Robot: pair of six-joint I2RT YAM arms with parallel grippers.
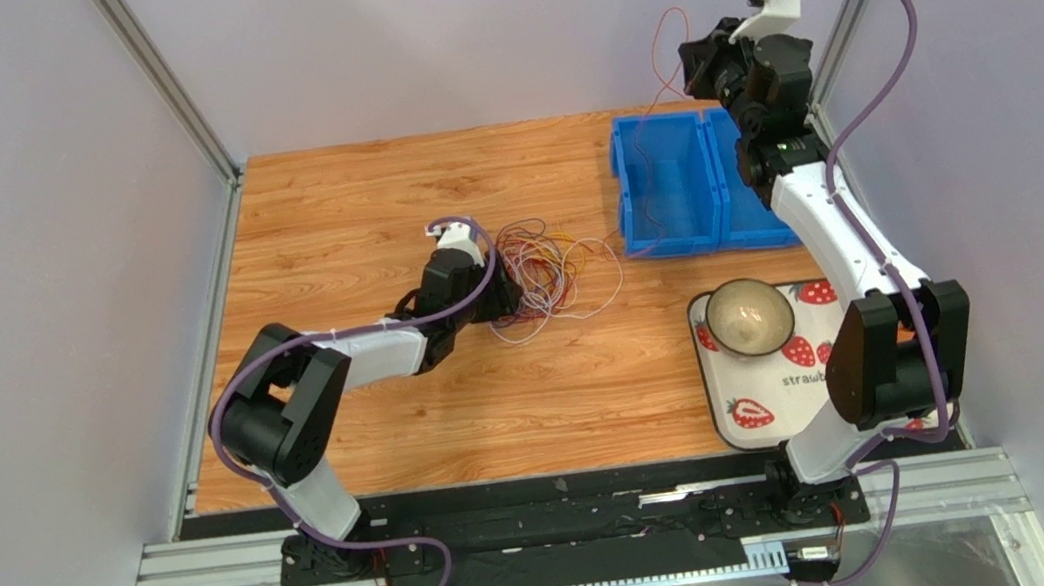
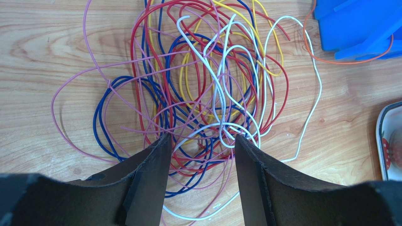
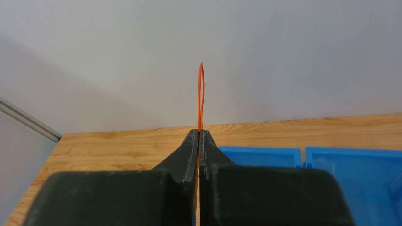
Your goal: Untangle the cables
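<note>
The cables (image 1: 541, 273) lie in a loose tangle of red, blue, pink, yellow and white wires on the wooden table; the left wrist view shows the tangle (image 2: 207, 89) up close. My left gripper (image 1: 496, 303) is open at the tangle's near-left edge, its jaws (image 2: 202, 141) straddling several strands without closing on them. My right gripper (image 1: 692, 59) is raised at the back right above the blue bins. It is shut (image 3: 199, 133) on a thin orange cable (image 3: 200, 94), which loops up past the fingertips. The orange cable (image 2: 330, 60) trails down towards the tangle.
Two blue bins (image 1: 688, 181) stand at the back right, also seen in the right wrist view (image 3: 264, 157). A strawberry-print tray (image 1: 781, 373) with a metal bowl (image 1: 748, 316) sits at the right front. Grey walls enclose the table.
</note>
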